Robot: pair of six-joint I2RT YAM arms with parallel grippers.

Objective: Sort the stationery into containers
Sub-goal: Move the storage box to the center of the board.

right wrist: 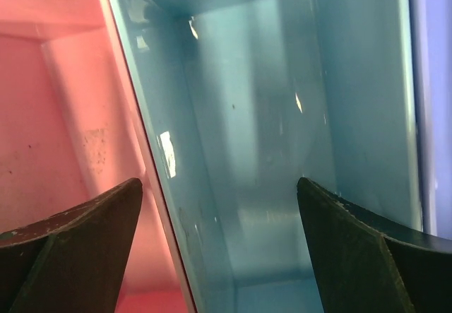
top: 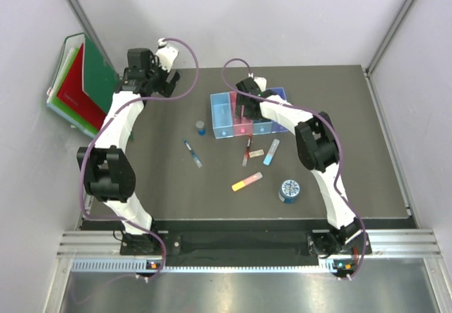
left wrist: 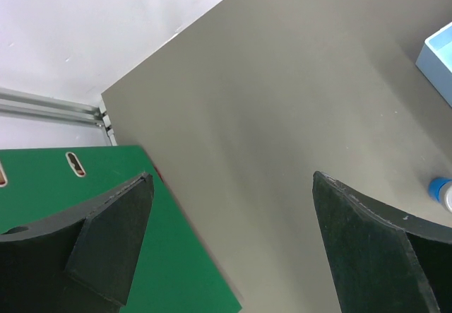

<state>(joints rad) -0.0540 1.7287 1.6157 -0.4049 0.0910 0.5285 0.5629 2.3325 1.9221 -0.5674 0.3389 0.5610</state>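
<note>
The four joined bins (top: 222, 115) stand mid-table: light blue, pink, blue, violet-blue. My right gripper (top: 242, 103) hovers over them, open and empty. Its wrist view looks down into the blue bin (right wrist: 268, 150), with the pink bin (right wrist: 56, 115) to the left; the right gripper (right wrist: 219, 181) straddles their shared wall. Left of the bins stands a grey-capped blue bottle (top: 200, 127); in front of them lie a blue pen (top: 192, 152), red-black pen (top: 247, 150), beige eraser (top: 257, 153), light-blue stick (top: 271, 152), yellow-pink stick (top: 246, 181) and round blue tin (top: 289, 190). My left gripper (top: 159, 80) is open and empty at the far left.
Green and red folders (top: 81, 87) lean at the far left wall. The left gripper (left wrist: 233, 186) hangs over the green folder's edge (left wrist: 162, 270); the light-blue bin's corner (left wrist: 441, 55) and the bottle (left wrist: 443, 191) show at the right of that view.
</note>
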